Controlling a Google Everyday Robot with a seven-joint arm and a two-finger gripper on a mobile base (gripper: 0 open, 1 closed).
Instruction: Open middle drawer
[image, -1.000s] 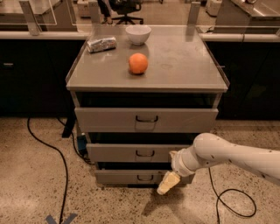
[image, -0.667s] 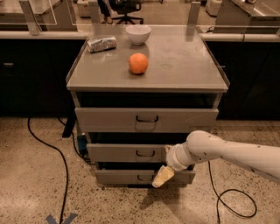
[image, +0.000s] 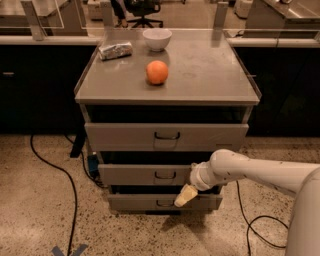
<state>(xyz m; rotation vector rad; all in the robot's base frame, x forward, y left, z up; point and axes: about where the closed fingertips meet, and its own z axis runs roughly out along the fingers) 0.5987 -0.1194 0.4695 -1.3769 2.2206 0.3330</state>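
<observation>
The grey cabinet (image: 167, 95) has three drawer fronts stacked one above another. The middle drawer (image: 130, 174) is a wide, shallow grey front with a small dark loop handle (image: 165, 175) at its centre, and none of its interior shows. My gripper (image: 185, 196), cream-coloured at the end of the white arm (image: 250, 172), reaches in from the right. It hangs just below and right of that handle, in front of the gap above the bottom drawer (image: 135, 202). It does not touch the handle.
The top drawer (image: 120, 136) has a taller front. On the cabinet top are an orange (image: 157, 72), a white bowl (image: 157, 39) and a foil packet (image: 115, 50). Black cables (image: 60, 172) trail over the floor on the left and on the right (image: 250, 225). Dark counters stand behind.
My gripper and arm have moved left and a little down, closer to the middle drawer's handle. The drawers and the things on top have not moved.
</observation>
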